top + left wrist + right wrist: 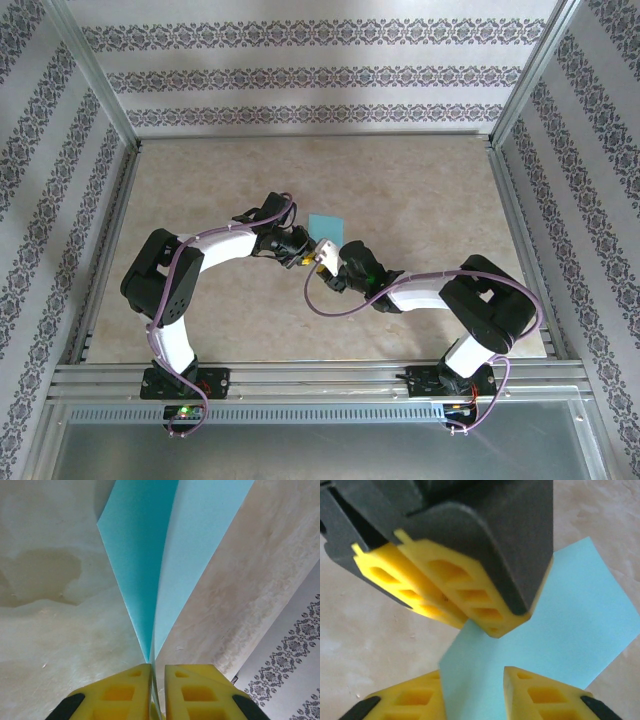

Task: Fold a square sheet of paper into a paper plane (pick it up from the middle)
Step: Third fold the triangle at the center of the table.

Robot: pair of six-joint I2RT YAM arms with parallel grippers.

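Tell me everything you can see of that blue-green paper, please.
The sheet of paper is thin, plain teal and unmarked. It is bent into two flaps that spread in a V. The left gripper is slightly open around it where they meet, near the middle of the table; the right gripper stands open astride its edge.

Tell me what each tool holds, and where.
Left tool is slightly open around the sheet of paper where its two flaps meet; right tool is open around it, not gripping.
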